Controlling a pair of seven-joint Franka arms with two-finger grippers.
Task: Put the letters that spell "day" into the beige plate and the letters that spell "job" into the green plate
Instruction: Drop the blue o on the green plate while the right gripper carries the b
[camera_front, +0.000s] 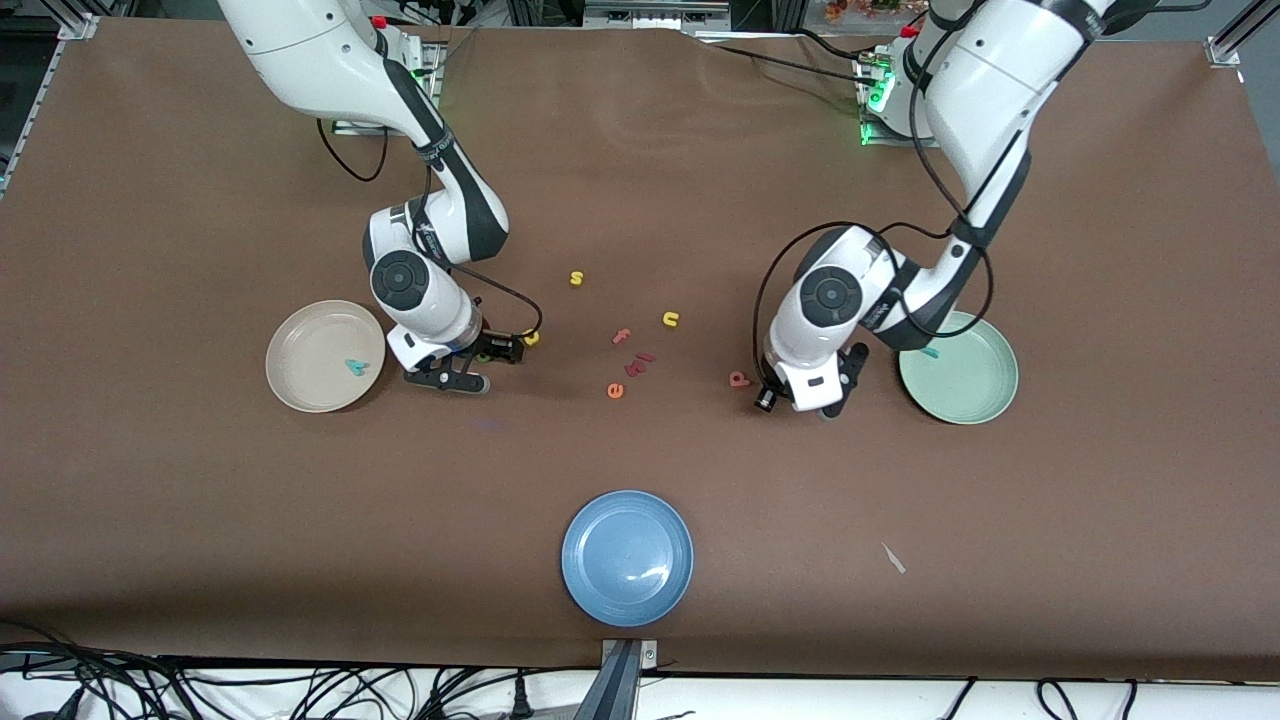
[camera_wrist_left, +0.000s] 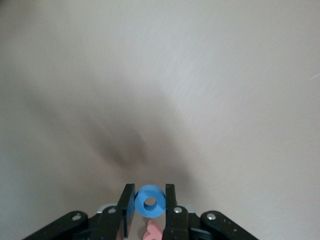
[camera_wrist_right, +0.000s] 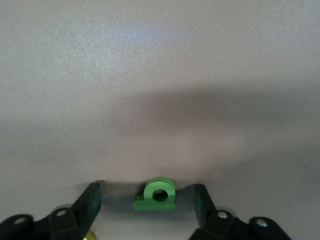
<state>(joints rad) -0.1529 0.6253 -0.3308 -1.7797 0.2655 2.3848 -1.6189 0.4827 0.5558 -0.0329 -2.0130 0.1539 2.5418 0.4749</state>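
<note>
My left gripper (camera_wrist_left: 150, 190) is shut on the blue ring "o" (camera_wrist_left: 150, 202), over the table between the pink-red letter (camera_front: 739, 379) and the green plate (camera_front: 975, 395). A teal "j" (camera_front: 930, 352) lies in that plate. In the left wrist view a pink letter (camera_wrist_left: 155, 230) shows under the fingers. My right gripper (camera_wrist_right: 147, 192) is down at the table beside the beige plate (camera_front: 300, 340). It is open, its fingers on either side of the olive-green letter (camera_wrist_right: 159, 195) without touching it. The yellow round-bowled letter (camera_front: 531, 338) lies close by. A teal "y" (camera_front: 355, 367) is in the beige plate.
In the middle of the table lie a yellow "s" (camera_front: 576, 278), a yellow "u" (camera_front: 671, 319), a pink "f" (camera_front: 622, 336), dark red bits (camera_front: 640, 362) and an orange "e" (camera_front: 615, 390). A blue plate (camera_front: 627, 557) sits nearest the front camera.
</note>
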